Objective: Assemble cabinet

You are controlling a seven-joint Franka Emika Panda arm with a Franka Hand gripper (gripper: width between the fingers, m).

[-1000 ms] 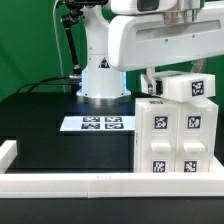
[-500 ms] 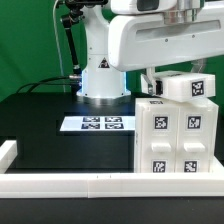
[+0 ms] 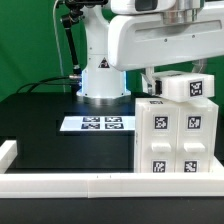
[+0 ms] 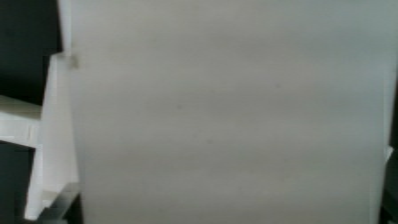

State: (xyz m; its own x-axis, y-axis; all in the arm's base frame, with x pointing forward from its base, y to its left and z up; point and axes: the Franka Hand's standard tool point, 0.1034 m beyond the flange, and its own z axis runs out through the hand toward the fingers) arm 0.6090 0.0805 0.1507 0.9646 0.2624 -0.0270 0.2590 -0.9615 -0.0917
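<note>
The cabinet [image 3: 172, 138], a large white box with tagged drawer fronts, stands at the exterior view's right on the black table. A smaller white tagged piece [image 3: 188, 87] sits on top of it, slightly tilted. My gripper [image 3: 176, 80] hangs straight down over that piece. One dark finger [image 3: 147, 80] is against the piece's left side and the other finger is hidden behind it. The wrist view is filled by a plain white surface [image 4: 222, 110] very close to the camera, and my fingertips show at the bottom corners there.
The marker board [image 3: 98, 124] lies on the black table in front of the robot base [image 3: 100, 82]. A white rail [image 3: 90, 183] runs along the front edge, with a raised end [image 3: 7, 152] at the exterior view's left.
</note>
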